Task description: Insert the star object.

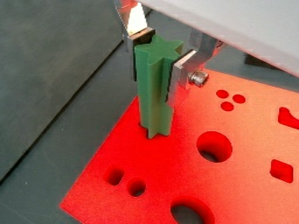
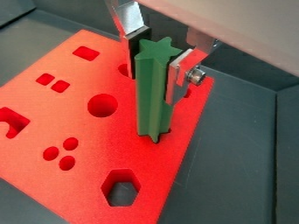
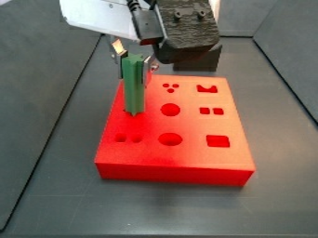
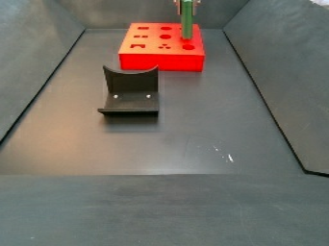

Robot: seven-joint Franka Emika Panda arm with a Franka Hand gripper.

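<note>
The star object (image 1: 152, 96), a long bright green ridged peg, stands upright with its lower end at the top of the red block (image 1: 233, 184), near one edge. How deep it sits cannot be told. My gripper (image 1: 162, 54) is shut on the peg's upper part, one finger on each side. Both wrist views show this; the peg (image 2: 152, 101), the gripper (image 2: 158, 59) and the block (image 2: 65, 118) are also there. In a side view the gripper (image 3: 133, 58) holds the peg (image 3: 132, 88) over the block (image 3: 187, 158). In a side view the peg (image 4: 187, 17) and block (image 4: 161, 60) show.
The red block has several other shaped holes, such as a round one (image 1: 214, 146) and a hexagon (image 2: 121, 187). The dark fixture (image 4: 129, 91) stands on the floor apart from the block; it also shows behind the block (image 3: 189, 42). Dark walls enclose the floor (image 4: 180, 163).
</note>
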